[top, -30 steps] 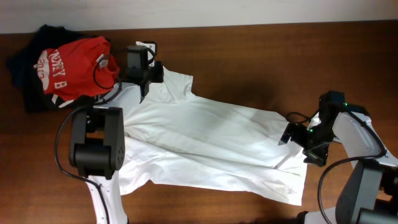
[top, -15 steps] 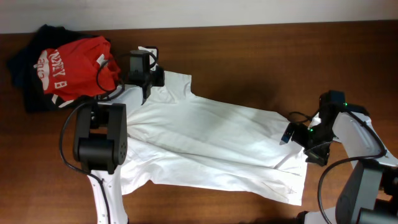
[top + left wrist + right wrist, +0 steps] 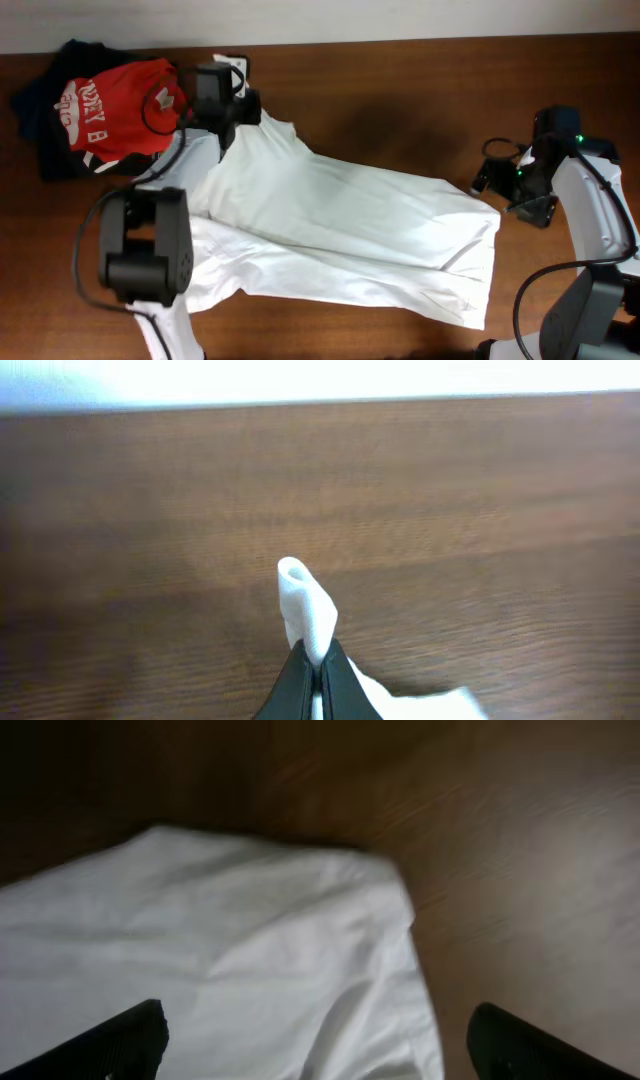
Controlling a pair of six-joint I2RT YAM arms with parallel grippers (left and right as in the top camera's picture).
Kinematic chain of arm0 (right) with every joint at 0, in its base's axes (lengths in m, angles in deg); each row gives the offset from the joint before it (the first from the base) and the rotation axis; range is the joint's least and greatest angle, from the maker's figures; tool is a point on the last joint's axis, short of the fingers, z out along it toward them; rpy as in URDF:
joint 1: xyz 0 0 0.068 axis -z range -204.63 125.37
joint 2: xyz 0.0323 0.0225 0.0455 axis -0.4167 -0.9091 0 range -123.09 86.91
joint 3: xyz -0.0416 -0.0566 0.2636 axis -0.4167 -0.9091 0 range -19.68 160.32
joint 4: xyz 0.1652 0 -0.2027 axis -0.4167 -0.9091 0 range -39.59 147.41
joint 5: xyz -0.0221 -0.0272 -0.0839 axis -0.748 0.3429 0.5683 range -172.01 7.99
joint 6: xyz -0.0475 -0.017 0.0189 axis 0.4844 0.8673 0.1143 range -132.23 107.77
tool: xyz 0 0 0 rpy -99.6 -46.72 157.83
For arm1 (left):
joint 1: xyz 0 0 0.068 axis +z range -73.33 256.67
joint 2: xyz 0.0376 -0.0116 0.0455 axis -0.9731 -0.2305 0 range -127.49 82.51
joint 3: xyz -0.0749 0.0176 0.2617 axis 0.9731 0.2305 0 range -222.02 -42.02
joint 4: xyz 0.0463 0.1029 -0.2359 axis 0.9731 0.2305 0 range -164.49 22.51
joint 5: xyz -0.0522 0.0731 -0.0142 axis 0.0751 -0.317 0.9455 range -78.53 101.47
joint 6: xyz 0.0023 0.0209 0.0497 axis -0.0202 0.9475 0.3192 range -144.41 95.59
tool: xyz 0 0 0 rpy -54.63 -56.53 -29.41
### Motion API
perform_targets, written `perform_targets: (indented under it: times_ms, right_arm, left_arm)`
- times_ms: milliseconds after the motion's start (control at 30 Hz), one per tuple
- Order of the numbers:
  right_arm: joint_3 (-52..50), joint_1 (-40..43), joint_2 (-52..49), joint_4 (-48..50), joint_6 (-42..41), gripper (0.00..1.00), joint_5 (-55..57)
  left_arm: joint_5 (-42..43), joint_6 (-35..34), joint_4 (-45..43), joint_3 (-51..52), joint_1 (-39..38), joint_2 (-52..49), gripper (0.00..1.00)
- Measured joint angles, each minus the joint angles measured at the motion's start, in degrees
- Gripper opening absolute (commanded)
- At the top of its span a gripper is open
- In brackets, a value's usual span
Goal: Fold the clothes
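Note:
The clothes (image 3: 340, 230), a plain white garment, lie spread across the middle of the brown table (image 3: 400, 90). My left gripper (image 3: 232, 130) is at the garment's far left corner. In the left wrist view it (image 3: 320, 660) is shut on a small fold of the white fabric (image 3: 305, 595) that sticks up between its fingertips. My right gripper (image 3: 490, 178) hovers by the garment's far right corner. In the right wrist view it (image 3: 320, 1050) stands wide open over that corner (image 3: 250, 940), with only flat cloth showing between the fingers.
A red T-shirt with white lettering (image 3: 110, 105) lies on dark garments (image 3: 45, 140) at the far left, close behind the left arm. Bare wood runs along the back and right of the table.
The left gripper has shut on the fabric at the far left corner and drawn it up and back. The right gripper has moved off the garment, up and to the right.

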Motion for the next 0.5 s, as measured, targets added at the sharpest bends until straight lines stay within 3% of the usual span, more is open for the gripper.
perform_targets:
  times_ms: [133, 300, 500]
  right_arm:
    - [0.13, 0.0, -1.03, 4.72, 0.11, 0.99, 2.1]
    - [0.13, 0.0, -6.6, 7.89, 0.17, 0.98, 2.6]
    - [0.13, 0.0, -14.51, 11.65, 0.83, 0.96, 2.73]
  left_arm:
    - [0.13, 0.0, 2.03, -0.42, 0.0, 2.29, 0.07]
    - [0.13, 0.02, 5.66, -0.44, 0.04, 2.38, 0.01]
    - [-3.78, 0.2, 6.88, -0.44, 0.44, 2.38, 0.01]
